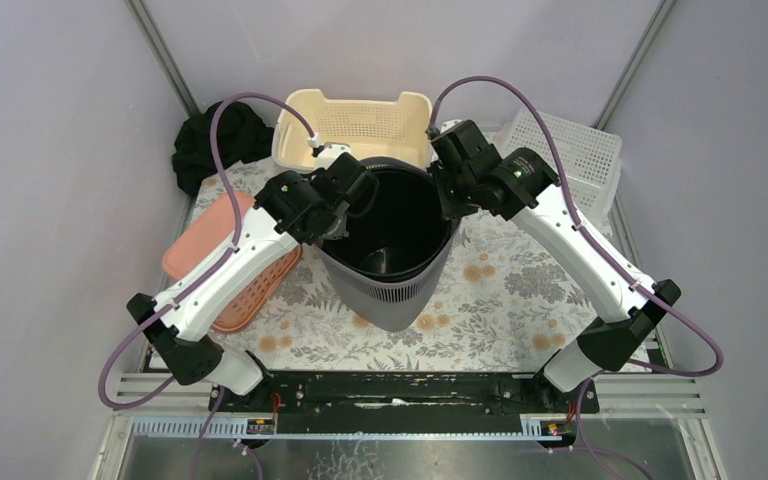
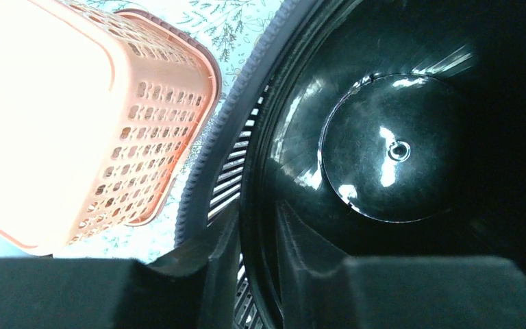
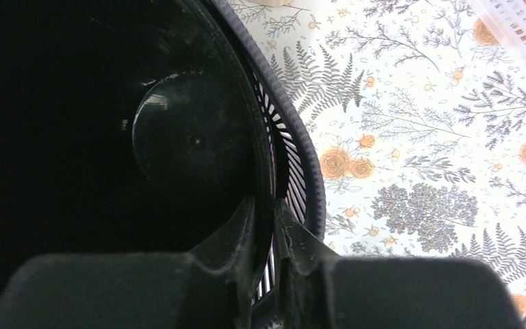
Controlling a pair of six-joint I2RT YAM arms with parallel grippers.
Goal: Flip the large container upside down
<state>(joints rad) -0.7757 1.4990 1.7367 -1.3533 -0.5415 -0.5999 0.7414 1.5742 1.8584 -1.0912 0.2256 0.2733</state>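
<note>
The large container (image 1: 392, 290), a tall dark bin with a slatted grey outer wall and a glossy black inside, stands upright in the middle of the table, mouth up. My left gripper (image 1: 340, 222) sits at its left rim. In the left wrist view the fingers (image 2: 222, 253) straddle the inner wall of the bin (image 2: 390, 151), and the left gripper (image 2: 257, 259) is closing on that rim. My right gripper (image 1: 452, 200) is at the right rim. In the right wrist view the right gripper (image 3: 274, 240) pinches the thin wall of the bin (image 3: 192, 144), one finger inside and one outside.
A pink perforated basket (image 1: 198, 238) lies upside down left of the bin, under my left arm. A cream basket (image 1: 355, 125) stands just behind the bin, a white basket (image 1: 570, 150) at the back right, and a black cloth (image 1: 215, 140) at the back left. A floral cloth (image 1: 500, 300) covers the table.
</note>
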